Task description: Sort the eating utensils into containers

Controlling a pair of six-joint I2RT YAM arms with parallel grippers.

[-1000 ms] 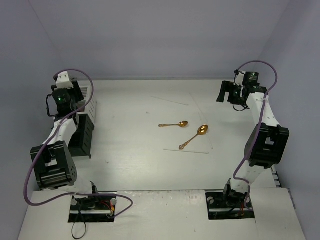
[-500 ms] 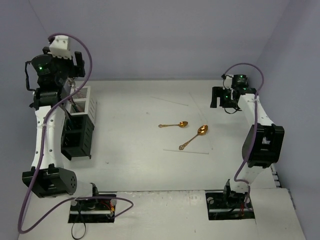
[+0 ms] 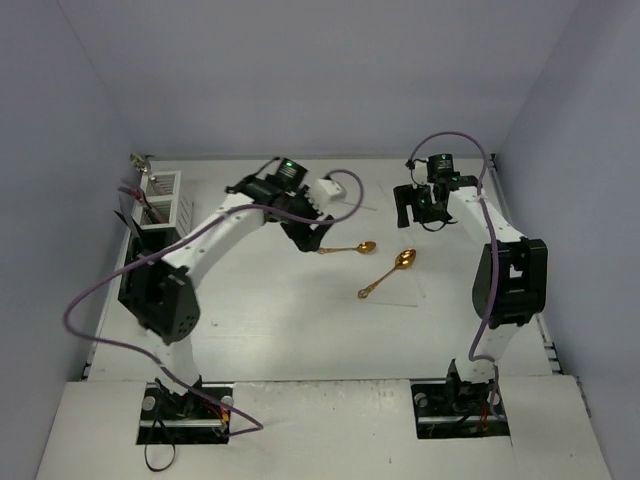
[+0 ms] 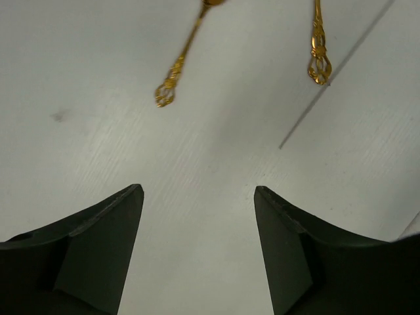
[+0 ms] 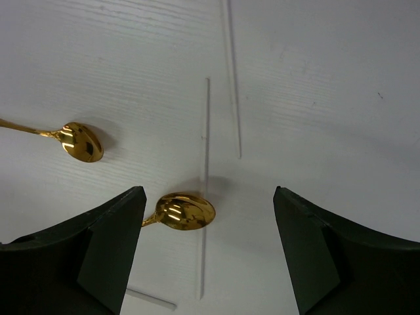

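Observation:
Two gold spoons lie mid-table: one pointing left-right, the other lying diagonally. My left gripper is open and empty, just left of the first spoon's handle. The left wrist view shows my open left gripper with both handle ends, one and the other, ahead of it. My right gripper is open and empty above the diagonal spoon's bowl, which shows between my open right gripper. The white slatted caddy and the black caddies stand at the far left.
Thin pale sticks lie by the spoons: one near the diagonal spoon's handle, others in the right wrist view, one and another. A purple cable loops off the left wrist. Walls close in the table at the back and sides.
My left arm has swung from the caddies at the far left to the middle, beside the first spoon's handle. My right gripper has moved left toward the spoons.

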